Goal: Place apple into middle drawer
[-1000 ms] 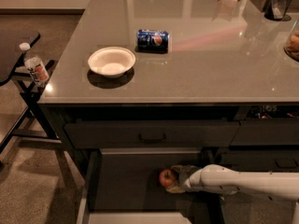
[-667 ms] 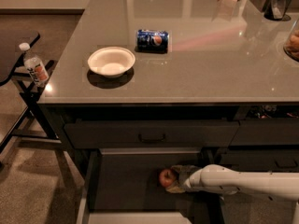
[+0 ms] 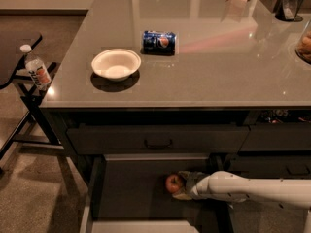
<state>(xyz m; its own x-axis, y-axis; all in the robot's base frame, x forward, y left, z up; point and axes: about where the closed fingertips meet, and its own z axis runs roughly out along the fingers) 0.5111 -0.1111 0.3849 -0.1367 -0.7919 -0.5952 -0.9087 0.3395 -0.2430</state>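
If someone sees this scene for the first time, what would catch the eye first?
The robot's end effector reaches low into the open dark-grey middle drawer, with a small round red-orange apple at its tip. On the grey countertop above sit a round white bowl and a blue soda can lying on its side.

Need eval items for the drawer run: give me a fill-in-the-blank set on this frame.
1. The apple sits in the middle drawer, which is ____.
2. The gripper is in that drawer, to the ____ of the apple in the picture.
3. The soda can on the counter lies on its ____.
Missing words: open; right; side.
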